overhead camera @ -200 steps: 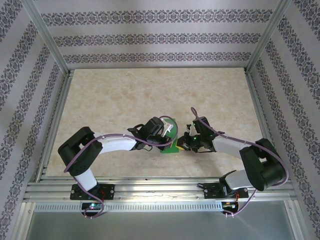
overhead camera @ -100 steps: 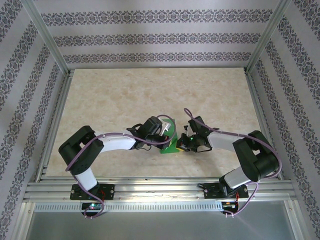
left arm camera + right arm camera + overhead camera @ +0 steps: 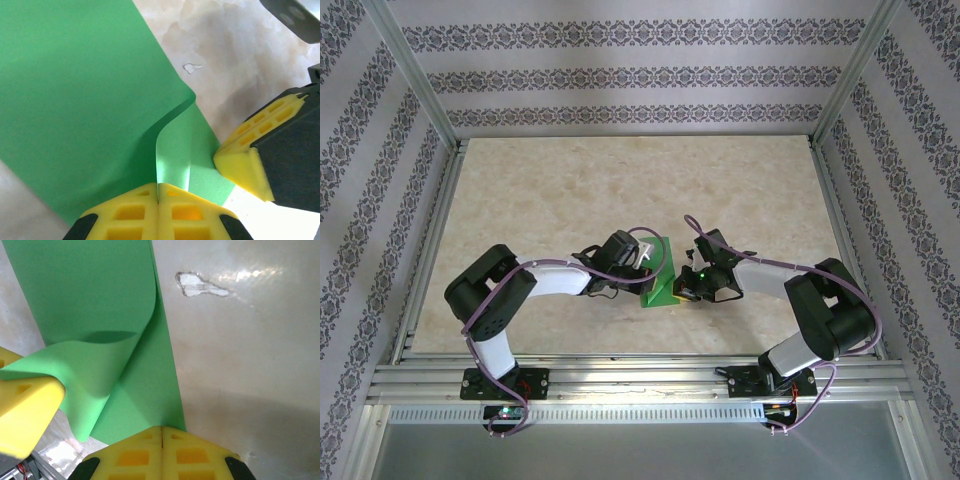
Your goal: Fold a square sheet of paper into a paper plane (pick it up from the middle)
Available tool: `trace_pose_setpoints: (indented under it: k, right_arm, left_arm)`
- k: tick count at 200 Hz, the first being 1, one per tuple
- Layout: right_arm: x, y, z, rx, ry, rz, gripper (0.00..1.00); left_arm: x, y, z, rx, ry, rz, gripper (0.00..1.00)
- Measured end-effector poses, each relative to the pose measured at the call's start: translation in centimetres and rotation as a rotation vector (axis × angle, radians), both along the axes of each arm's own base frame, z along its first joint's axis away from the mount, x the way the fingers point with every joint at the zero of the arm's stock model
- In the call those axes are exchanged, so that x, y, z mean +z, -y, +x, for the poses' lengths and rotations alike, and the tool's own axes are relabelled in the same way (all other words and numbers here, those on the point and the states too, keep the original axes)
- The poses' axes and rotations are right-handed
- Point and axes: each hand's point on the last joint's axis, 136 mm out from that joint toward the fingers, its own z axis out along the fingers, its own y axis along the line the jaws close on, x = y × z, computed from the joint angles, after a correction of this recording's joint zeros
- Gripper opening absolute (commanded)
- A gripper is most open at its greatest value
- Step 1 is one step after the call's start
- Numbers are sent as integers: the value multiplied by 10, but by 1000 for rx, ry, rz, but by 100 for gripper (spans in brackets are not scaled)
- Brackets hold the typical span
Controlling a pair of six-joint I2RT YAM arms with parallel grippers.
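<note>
The square sheet of paper [image 3: 664, 268], bright green, lies partly folded on the table between my two grippers. My left gripper [image 3: 158, 187] is shut on a raised flap of the paper [image 3: 172, 150], which curls up off the flat layer [image 3: 75, 100]. In the top view the left gripper [image 3: 650, 270] sits at the sheet's left side. My right gripper [image 3: 161, 430] is shut, its tips resting on the near edge of the flat green layer [image 3: 145, 390]. From above, the right gripper [image 3: 683, 288] is at the sheet's right side. The two grippers stand close together.
The beige marbled table [image 3: 620, 190] stretches away behind the paper. A small white scuff [image 3: 200, 285] marks the surface just beside the sheet. Aluminium rails [image 3: 620, 375] border the near edge, and patterned walls enclose the other sides.
The left gripper has drawn back a little to the left with the flap, so more green shows between the grippers. The right arm's elbow has swung left; its gripper stays on the paper.
</note>
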Motion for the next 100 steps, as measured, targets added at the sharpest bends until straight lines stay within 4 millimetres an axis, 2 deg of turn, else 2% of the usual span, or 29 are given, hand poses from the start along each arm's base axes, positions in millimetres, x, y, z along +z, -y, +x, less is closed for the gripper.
trace_pose_setpoints:
  k: [100]
  right_arm:
    - [0,0,0,0,-3,-2,0]
  left_arm:
    - [-3,-7,8,28,18,25,0]
